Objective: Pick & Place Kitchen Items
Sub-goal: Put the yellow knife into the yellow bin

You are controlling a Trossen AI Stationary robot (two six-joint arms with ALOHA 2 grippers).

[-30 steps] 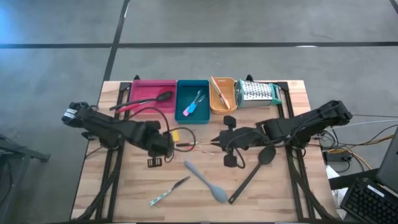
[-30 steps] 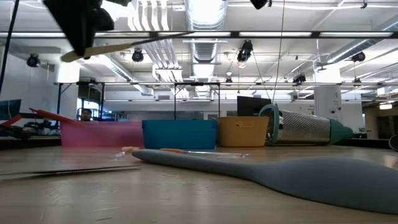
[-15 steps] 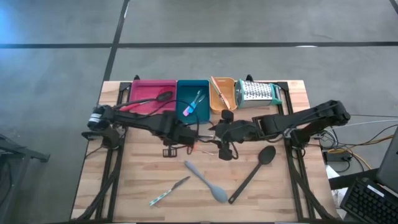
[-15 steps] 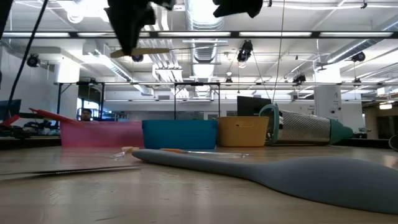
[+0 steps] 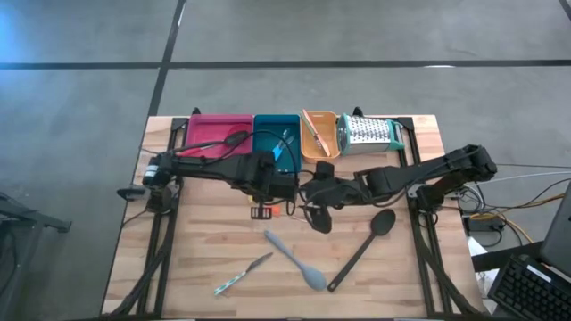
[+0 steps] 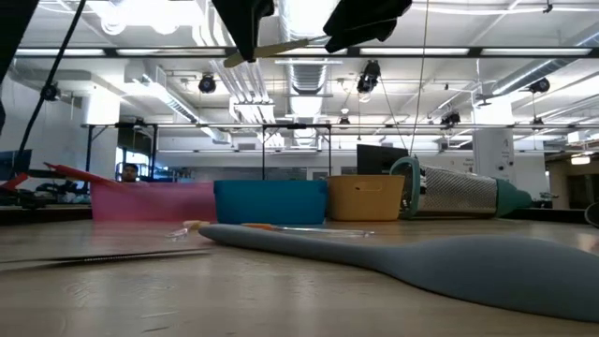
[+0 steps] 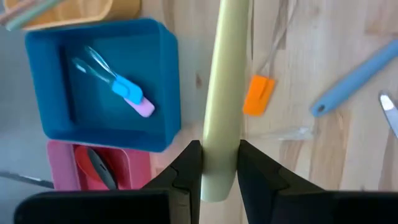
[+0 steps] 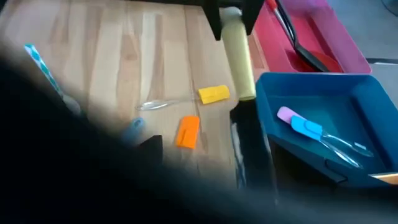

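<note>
Pale cream, smooth, rod-shaped utensil handle (image 7: 222,93) pinched in left jaws (image 7: 211,163) (working end cut off, unidentifiable). Right jaws (image 5: 308,203) close by, seemingly spread, mostly blurred.

1. The handle (image 7: 222,93) clamped between the dark fingers (image 7: 186,171) was pale cream.
2. Beside it lay an orange-headed tool (image 7: 257,94).
3. The tray (image 7: 102,81) past the fingertips was blue, holding a blue-and-pink tool (image 7: 127,96).
4. The next tray (image 7: 93,174) was pink.
5. The spoon (image 5: 294,259) was grey.
</note>
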